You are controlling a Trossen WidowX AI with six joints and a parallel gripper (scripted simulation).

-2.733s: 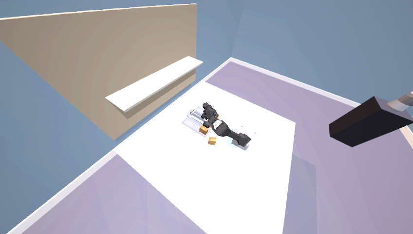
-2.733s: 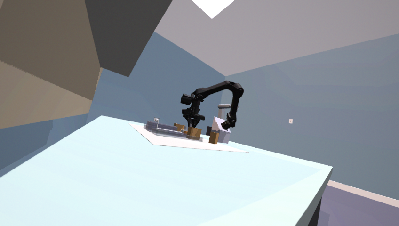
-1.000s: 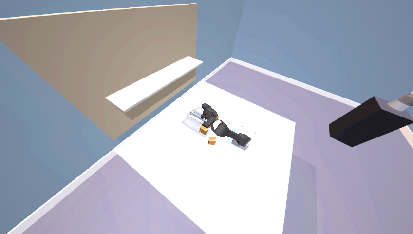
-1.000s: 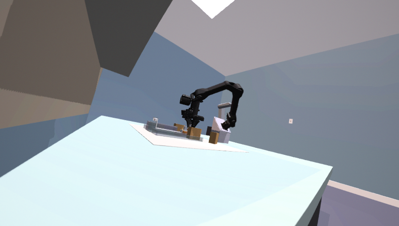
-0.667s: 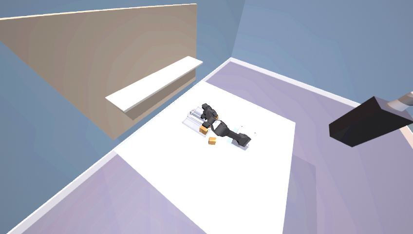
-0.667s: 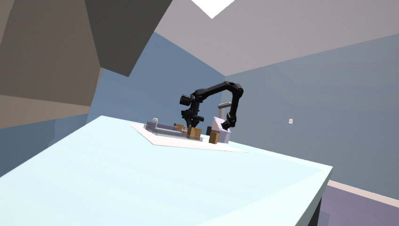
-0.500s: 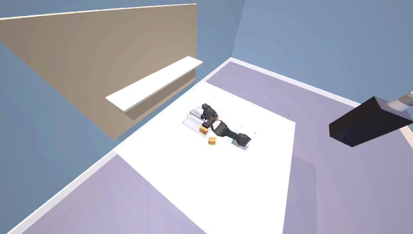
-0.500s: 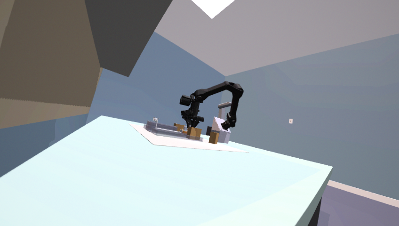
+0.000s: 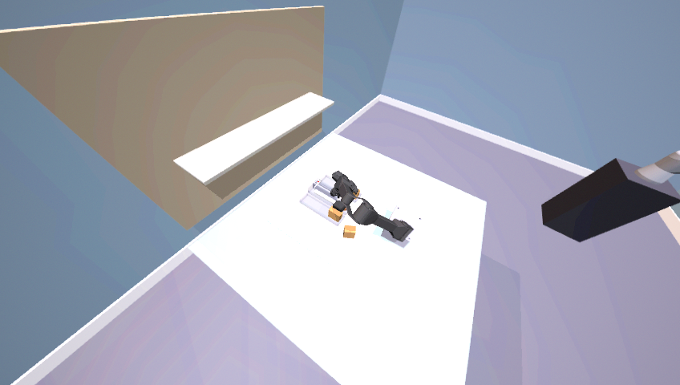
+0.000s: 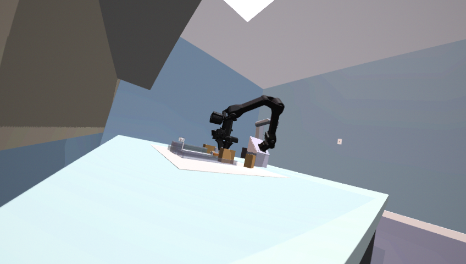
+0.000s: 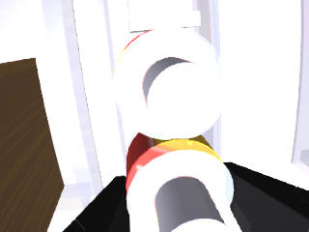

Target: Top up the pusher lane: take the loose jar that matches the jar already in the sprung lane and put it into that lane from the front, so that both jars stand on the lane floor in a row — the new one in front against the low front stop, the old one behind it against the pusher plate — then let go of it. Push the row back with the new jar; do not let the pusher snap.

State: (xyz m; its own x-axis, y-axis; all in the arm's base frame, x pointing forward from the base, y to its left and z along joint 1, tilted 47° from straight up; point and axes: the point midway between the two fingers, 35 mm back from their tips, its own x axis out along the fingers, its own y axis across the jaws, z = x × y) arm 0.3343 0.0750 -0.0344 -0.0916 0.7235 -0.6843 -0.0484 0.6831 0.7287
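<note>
My gripper is shut on a jar with a white lid and a red and yellow label, low over the lane. A second jar is directly ahead in the wrist view, with a white top and a thin red and yellow edge. It stands in the lane, in line with the held jar. Their tops look close together; whether the bodies touch, or the held jar rests on the floor, I cannot tell. The pusher plate shows pale beyond the second jar. The front stop is hidden.
Brown blocks stand near the gripper: one beside the lane, one farther towards the arm's base, another on the far side. A brown surface is left in the wrist view. Clear lane walls run alongside.
</note>
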